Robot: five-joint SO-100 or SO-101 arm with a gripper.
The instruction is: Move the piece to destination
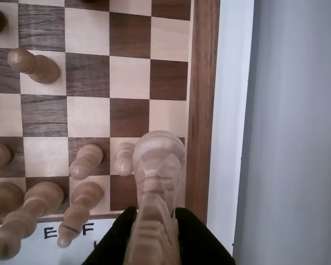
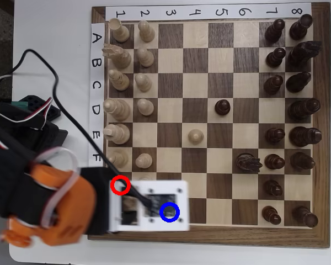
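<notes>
Gripper (image 1: 154,243) clamps the pale knight (image 1: 157,165), lifted above the board's (image 2: 209,234) corner squares at the desk's near edge. Blue-ringed destination (image 2: 169,212) sits under the arm; placing remains, judging by this.

I note the chessboard (image 2: 209,232) carries alternating light maple and dark walnut squares inside a reddish-brown frame. Its label strips (image 2: 97,94) are white with black letters and digits. The piece (image 1: 157,182) in the wrist view is pale cream with banded grain, held between black fingers (image 1: 196,237). The pawns (image 2: 145,84) beside it are the same pale cream; the opposing men (image 2: 275,55) are dark brown. In the overhead view I see an orange arm housing (image 2: 60,210), a white camera block (image 2: 179,190), black cables (image 2: 38,61), a drawn red ring (image 2: 120,185) and a blue ring (image 2: 169,212). The table (image 2: 49,27) is white.
</notes>
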